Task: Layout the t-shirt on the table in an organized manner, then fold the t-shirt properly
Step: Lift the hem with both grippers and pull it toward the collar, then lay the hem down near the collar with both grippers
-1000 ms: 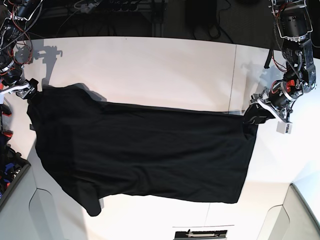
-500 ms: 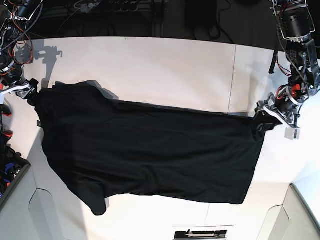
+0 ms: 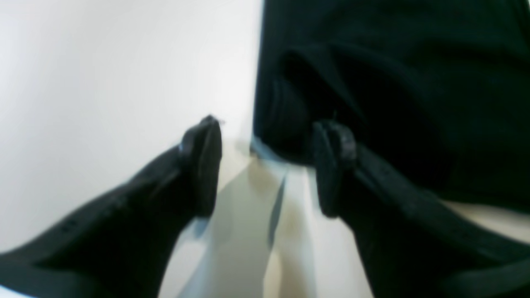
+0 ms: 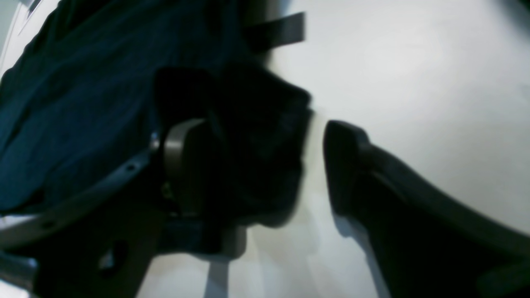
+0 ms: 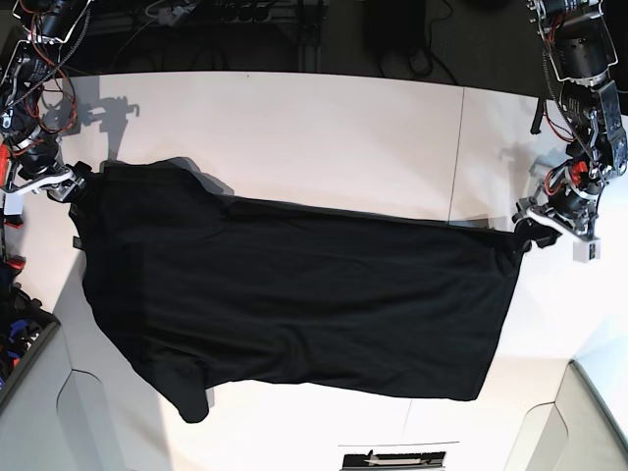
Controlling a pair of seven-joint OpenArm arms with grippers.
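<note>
The shirt (image 5: 294,294) lies spread across the white counter (image 5: 324,137), plain black side up, stretched between the two arms; one sleeve sticks out at the near left of the base view and the edges run somewhat skewed to the counter seams.

The left gripper (image 3: 265,165) sits at the shirt's corner on the base view's right. Its fingers (image 3: 203,161) stand wide apart with bare counter between them; the cloth edge lies just past the tips, and one finger overlaps the black fabric without pinching it.

The right gripper (image 4: 256,165) is at the opposite corner. Its fingers (image 4: 348,165) are also spread wide, and a bunched lump of cloth sits against the inner one. A strip of counter shows between that lump and the other finger, so the cloth looks loose rather than clamped.

The step in hand appears to be finishing the layout. To do it well, each arm should move in over its corner and close on the cloth without dragging it back into wrinkles. The bunched corner at the right gripper probably needs flattening, and the skewed hem squaring, before any fold starts.
</note>
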